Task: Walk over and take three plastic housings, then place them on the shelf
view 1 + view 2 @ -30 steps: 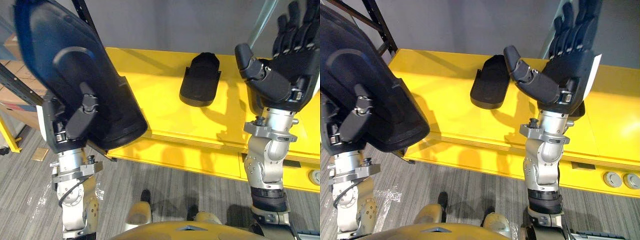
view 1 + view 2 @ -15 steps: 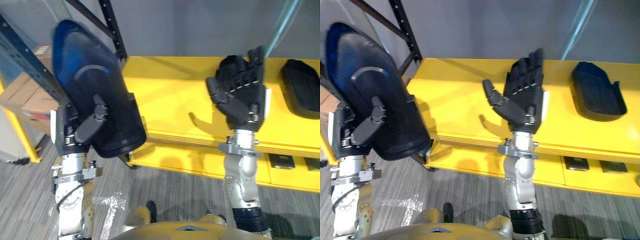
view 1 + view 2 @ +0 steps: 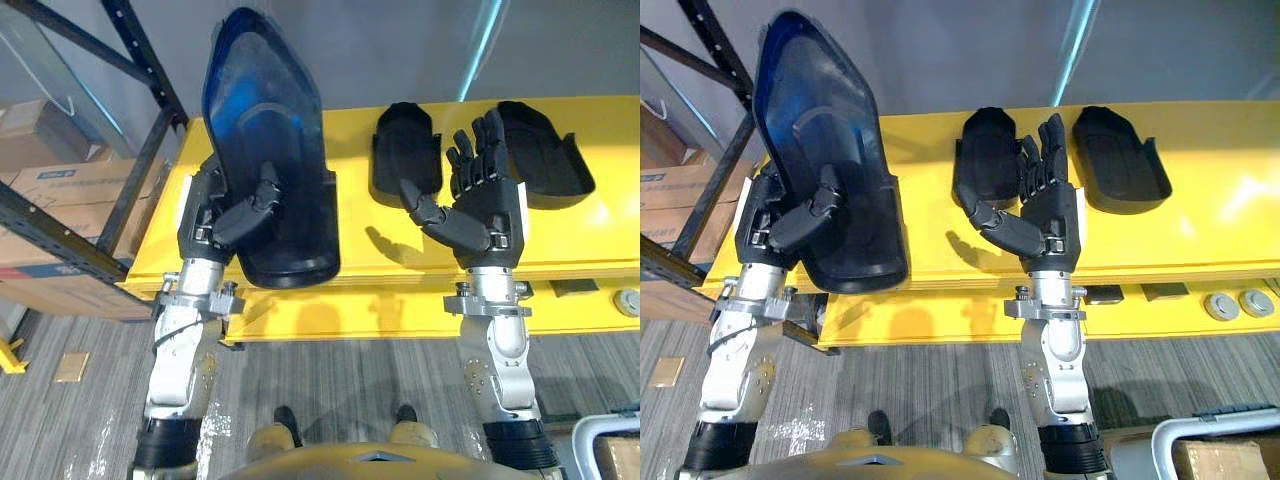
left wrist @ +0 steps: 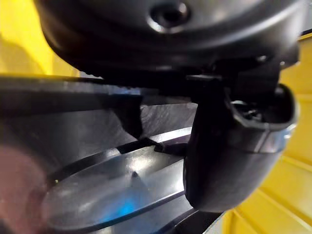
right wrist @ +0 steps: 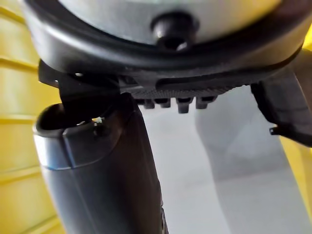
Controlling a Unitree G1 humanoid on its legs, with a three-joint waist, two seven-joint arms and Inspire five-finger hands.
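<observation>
So the surface here is a long yellow shelf [image 3: 600, 225] against a plain grey wall [image 3: 400, 50]. A dark metal rack upright [image 3: 150, 72] stands at its left end, with cardboard boxes [image 3: 60, 185] stacked behind that, and the grey plank floor [image 3: 340, 390] runs below.

The left hand [image 3: 225, 215] has hold of a big black plastic housing [image 3: 265, 120]. It's held upright over the shelf's left end with the hollow side facing the camera. The thumb is curled across the inside and the fingers are hidden behind the shell (the left wrist view shows that thumb [image 4: 234, 146] lying right against the glossy inner face).

The right hand [image 3: 485, 205] is spread wide open, fingers straight up, palm empty, raised over the shelf's front edge.

Two more housings lie flat on the shelf. The second housing [image 3: 405, 155] is just left of those fingers, and the third housing [image 3: 540, 148] is just right of them.
</observation>
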